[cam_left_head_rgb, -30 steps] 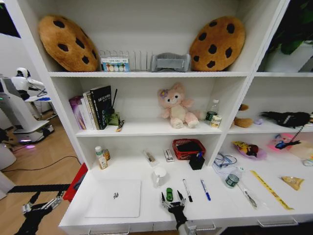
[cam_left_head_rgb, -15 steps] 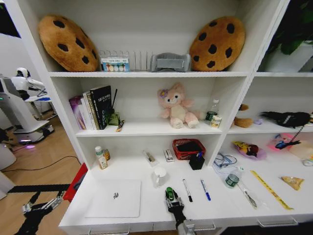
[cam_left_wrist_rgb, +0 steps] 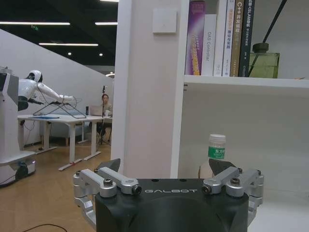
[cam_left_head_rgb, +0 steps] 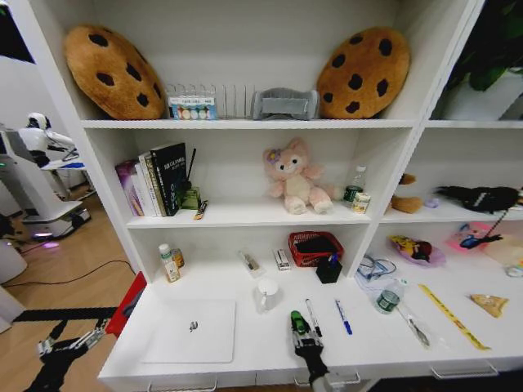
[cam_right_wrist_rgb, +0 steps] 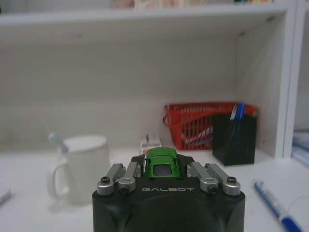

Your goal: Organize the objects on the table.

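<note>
Near the table's front edge, right gripper clenched on the green toy car (left gripper parked low beside the desk, spread wide), risking a slip from such a shallow pinch, or a nudge to the black marker just beside.

The scene is lit evenly and brightly from overhead, and the white table and shelves are rendered pale with soft, faint shadows gathered under each shelf board. In the head view, little bending of straight lines is seen toward the edges, where the uprights lean outward. In the left wrist view, long ceiling light strips are seen glowing against a dark ceiling. In the right wrist view, the mug, the red basket and the back wall are rendered soft and hazy, while the small green item close to the lens is kept sharper.
</note>
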Available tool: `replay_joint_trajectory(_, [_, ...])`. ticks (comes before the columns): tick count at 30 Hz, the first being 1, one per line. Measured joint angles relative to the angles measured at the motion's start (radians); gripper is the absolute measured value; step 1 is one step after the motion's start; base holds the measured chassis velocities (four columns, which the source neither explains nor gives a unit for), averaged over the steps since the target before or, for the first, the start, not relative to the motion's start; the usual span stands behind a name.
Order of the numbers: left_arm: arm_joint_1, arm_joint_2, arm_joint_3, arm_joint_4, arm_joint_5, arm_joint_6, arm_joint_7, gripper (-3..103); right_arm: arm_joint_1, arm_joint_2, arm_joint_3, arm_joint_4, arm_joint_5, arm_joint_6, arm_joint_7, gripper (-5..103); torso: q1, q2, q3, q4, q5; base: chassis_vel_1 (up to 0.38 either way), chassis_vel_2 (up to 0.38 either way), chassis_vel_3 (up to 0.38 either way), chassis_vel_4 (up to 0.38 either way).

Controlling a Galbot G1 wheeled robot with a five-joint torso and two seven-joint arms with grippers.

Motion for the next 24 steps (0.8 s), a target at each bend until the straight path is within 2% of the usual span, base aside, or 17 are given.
replay_joint_trajectory(1, [0.0,0.0,0.0,0.0,0.0,0.0,0.0,100,-0.023,-0.026,0.036,0.072,0.025,-0.004,0.002,36,0.0,0.0,0.0,0.0,-0.0006,0.0,0.0,0.0,0.0])
replay_joint_trajectory(3, [0.0,0.0,0.0,0.0,0.0,0.0,0.0,100,-0.029,-0.045,0.053,0.112,0.045,-0.01,0.003,36,0.0,0.0,0.0,0.0,-0.0004,0.0,0.0,0.0,0.0])
replay_joint_trajectory(5, [0.0,0.0,0.0,0.0,0.0,0.0,0.0,100,-0.03,-0.135,0.095,0.221,0.182,-0.059,0.018,36,0.0,0.0,0.0,0.0,-0.0002,0.0,0.0,0.0,0.0])
replay_joint_trajectory(6, [0.0,0.0,0.0,0.0,0.0,0.0,0.0,100,-0.03,-0.135,0.095,0.221,0.182,-0.059,0.018,36,0.0,0.0,0.0,0.0,-0.0002,0.0,0.0,0.0,0.0])
replay_joint_trajectory(7, [0.0,0.0,0.0,0.0,0.0,0.0,0.0,100,-0.004,-0.226,0.122,0.287,0.295,-0.107,0.035,36,0.0,0.0,0.0,0.0001,-0.0003,0.0,0.0,0.0,0.0])
replay_joint_trajectory(8, [0.0,0.0,0.0,0.0,0.0,0.0,0.0,100,-0.004,-0.226,0.122,0.287,0.295,-0.107,0.035,36,0.0,0.0,0.0,0.0001,-0.0003,0.0,0.0,0.0,0.0])
replay_joint_trajectory(9, [0.0,0.0,0.0,0.0,0.0,0.0,0.0,100,0.014,-0.266,0.133,0.31,0.335,-0.125,0.043,36,0.0,0.0,0.0,0.0004,-0.0004,0.0,0.0,0.0,0.0])
replay_joint_trajectory(13, [0.0,0.0,0.0,0.0,0.0,0.0,0.0,100,0.017,-0.271,0.134,0.312,0.34,-0.127,0.044,36,0.0,0.0,0.0,0.0004,-0.0004,0.0,0.0,0.0,0.0])
replay_joint_trajectory(15, [0.0,0.0,0.0,0.0,0.0,0.0,0.0,100,0.101,-0.37,0.151,0.341,0.433,-0.169,0.063,36,0.0,0.0,0.0,0.0003,-0.0002,0.0,0.0,0.0,0.0])
replay_joint_trajectory(16, [0.0,0.0,0.0,0.0,0.0,0.0,0.0,100,0.101,-0.37,0.151,0.341,0.433,-0.169,0.063,36,0.0,0.0,0.0,0.0003,-0.0002,0.0,0.0,0.0,0.0])
replay_joint_trajectory(18, [0.0,0.0,0.0,0.0,0.0,0.0,0.0,100,0.174,-0.429,0.149,0.34,0.484,-0.191,0.072,36,0.0,0.0,0.0,0.0005,-0.0001,0.0,0.0,0.0,0.0])
replay_joint_trajectory(19, [0.0,0.0,0.0,0.0,0.0,0.0,0.0,100,0.174,-0.429,0.149,0.34,0.484,-0.191,0.072,36,0.0,0.0,0.0,0.0005,-0.0001,0.0,0.0,0.0,0.0])
replay_joint_trajectory(20, [0.0,0.0,0.0,0.0,0.0,0.0,0.0,100,0.269,-0.5,0.121,0.31,0.533,-0.21,0.065,36,0.0,0.0,0.0,-0.0002,0.0001,0.0,0.0,0.0,0.0])
replay_joint_trajectory(21, [0.0,0.0,0.0,0.0,0.0,0.0,0.0,100,0.269,-0.5,0.121,0.31,0.533,-0.21,0.065,36,0.0,0.0,0.0,-0.0002,0.0001,0.0,0.0,0.0,0.0])
replay_joint_trajectory(22, [0.0,0.0,0.0,0.001,0.0,0.0,-0.001,100,0.449,-0.597,0.058,0.257,0.618,-0.235,0.052,36,0.0,0.0,0.0,0.0002,0.0,0.0,0.0,0.0,0.0])
replay_joint_trajectory(23, [0.0,0.0,0.0,0.0,0.0,0.0,0.0,100,0.602,-0.638,-0.012,0.217,0.666,-0.244,0.05,36,0.0,0.0,0.0,0.0004,-0.0003,0.0,0.0,0.0,0.0])
replay_joint_trajectory(24, [0.0,0.0,0.0,0.0,0.0,0.0,0.0,100,0.602,-0.638,-0.012,0.217,0.666,-0.244,0.05,36,0.0,0.0,0.0,0.0004,-0.0003,0.0,0.0,0.0,0.0])
